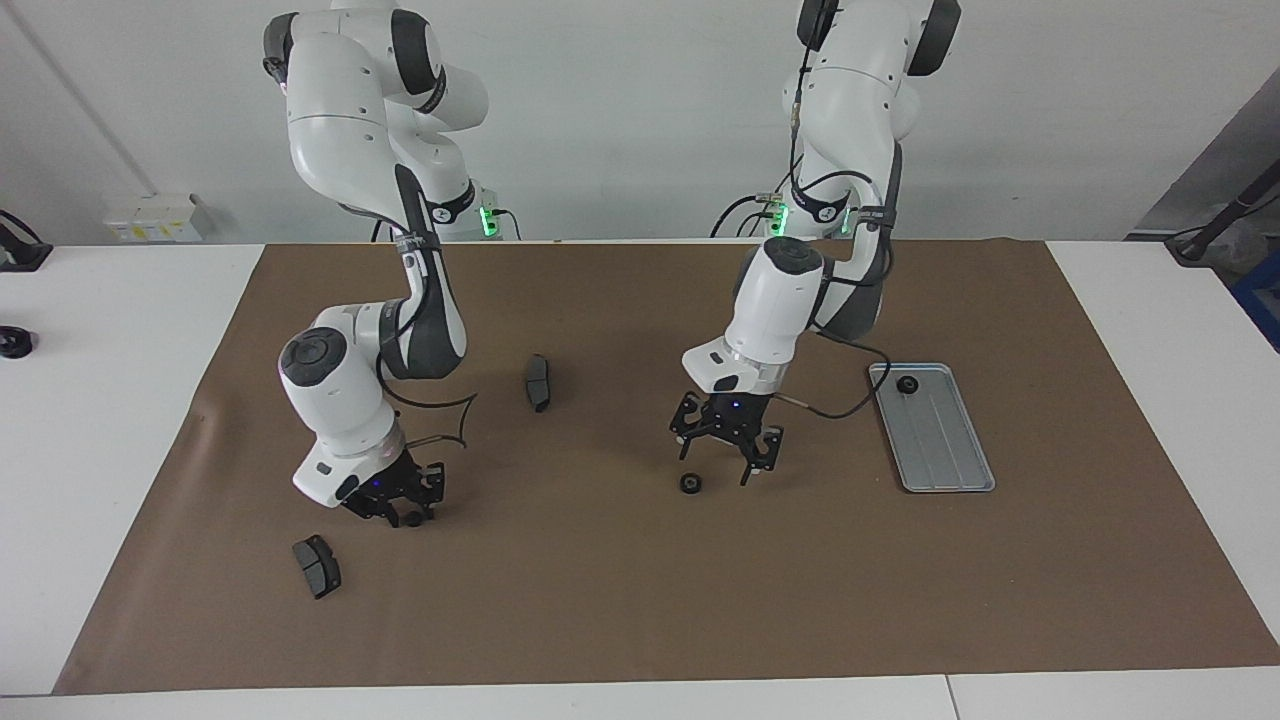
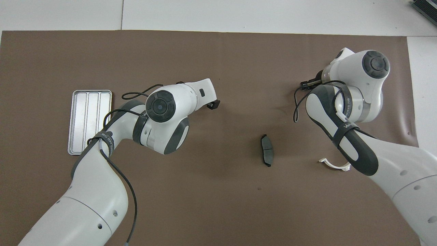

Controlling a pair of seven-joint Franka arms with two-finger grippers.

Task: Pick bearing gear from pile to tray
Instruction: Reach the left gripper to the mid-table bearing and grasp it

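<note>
We find one small black gear [image 1: 690, 484] lying flat on the table, well apart from the tray [image 1: 931, 428], toward the right arm's end from it. The left gripper [image 1: 716, 468] stands just beside that gear, jaws spread and empty, one fingertip at the gear's edge and the other off toward the tray. In our judgement the gear lies off-centre from the jaws, so the left arm, much the nearer, must shift away from the tray to straddle it. Round, the gear offers no long axis. A second gear [image 1: 908, 384] already sits in the tray. The right gripper [image 1: 404, 515] is low over the table, clenched on a small dark part [image 1: 413, 519].
</note>
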